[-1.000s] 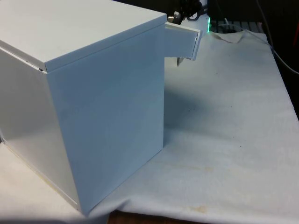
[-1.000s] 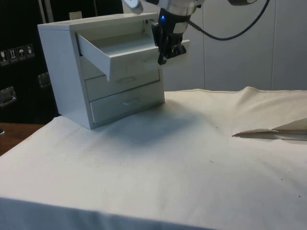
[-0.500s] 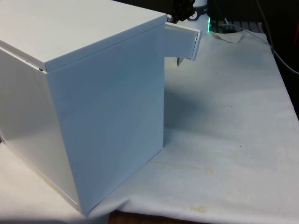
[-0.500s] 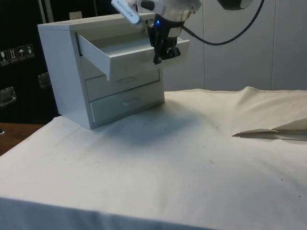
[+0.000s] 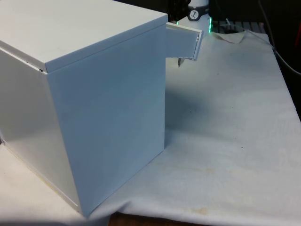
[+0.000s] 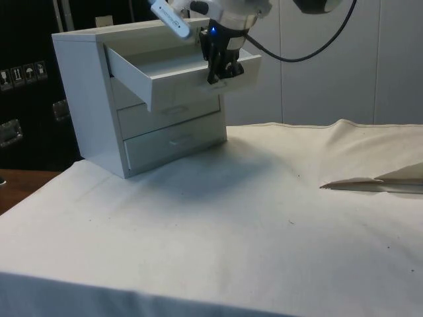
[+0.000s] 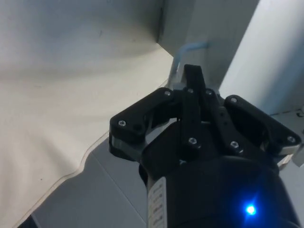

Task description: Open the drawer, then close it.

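The top drawer (image 6: 182, 72) of the white chest (image 6: 92, 99) is pulled out toward three o'clock, and the tool (image 6: 218, 69), fingers pressed together, is held at its front, likely for pushing it shut.

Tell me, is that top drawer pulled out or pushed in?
Pulled out. In the side view the top drawer juts well past the two drawers below, with the gripper at its front.

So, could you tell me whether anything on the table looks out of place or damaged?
Nothing looks damaged. The chest of drawers stands upright with its top drawer pulled out, the hand at its front. The white cloth is rucked into a fold.
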Robot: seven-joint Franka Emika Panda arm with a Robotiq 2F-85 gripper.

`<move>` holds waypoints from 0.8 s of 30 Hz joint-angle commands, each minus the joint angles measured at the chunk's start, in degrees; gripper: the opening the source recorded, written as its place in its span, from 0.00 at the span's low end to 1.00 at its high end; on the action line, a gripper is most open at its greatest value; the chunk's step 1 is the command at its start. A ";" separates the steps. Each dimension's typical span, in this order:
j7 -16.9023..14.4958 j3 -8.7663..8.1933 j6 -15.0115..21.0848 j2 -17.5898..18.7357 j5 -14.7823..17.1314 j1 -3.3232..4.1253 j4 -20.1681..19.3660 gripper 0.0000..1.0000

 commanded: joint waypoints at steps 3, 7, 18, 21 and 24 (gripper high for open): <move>1.03 0.06 -0.40 0.17 -1.95 -0.23 0.74 0.00; 0.52 -0.17 -0.80 0.29 -1.49 0.00 0.69 0.00; 1.26 -0.11 -2.12 -0.17 -3.50 -0.34 1.55 0.00; 1.09 -0.11 -2.58 -0.52 -3.61 -0.29 1.60 0.00; 0.92 -0.11 -3.21 -0.86 -3.72 -0.23 1.72 0.00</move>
